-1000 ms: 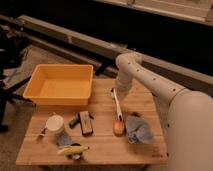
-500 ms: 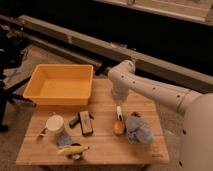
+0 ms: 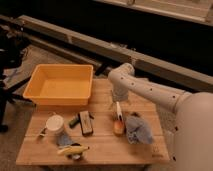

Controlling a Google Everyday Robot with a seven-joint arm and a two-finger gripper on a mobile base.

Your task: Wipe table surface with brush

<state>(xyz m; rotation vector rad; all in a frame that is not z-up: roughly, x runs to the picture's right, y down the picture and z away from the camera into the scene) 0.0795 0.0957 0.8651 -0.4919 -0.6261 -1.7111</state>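
Over table surface, gripper fingers clasp the upright brush.

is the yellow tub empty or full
Empty: the tub shows only bare yellow floor. The gripper is beside it, at the upper end of the brush.

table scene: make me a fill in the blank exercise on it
The tub is ____ in colour.
The gripper is over the table, at the end of the brush away from the ____ lump.
The block is ____ with a pale centre.
Missing words: yellow; orange; black.
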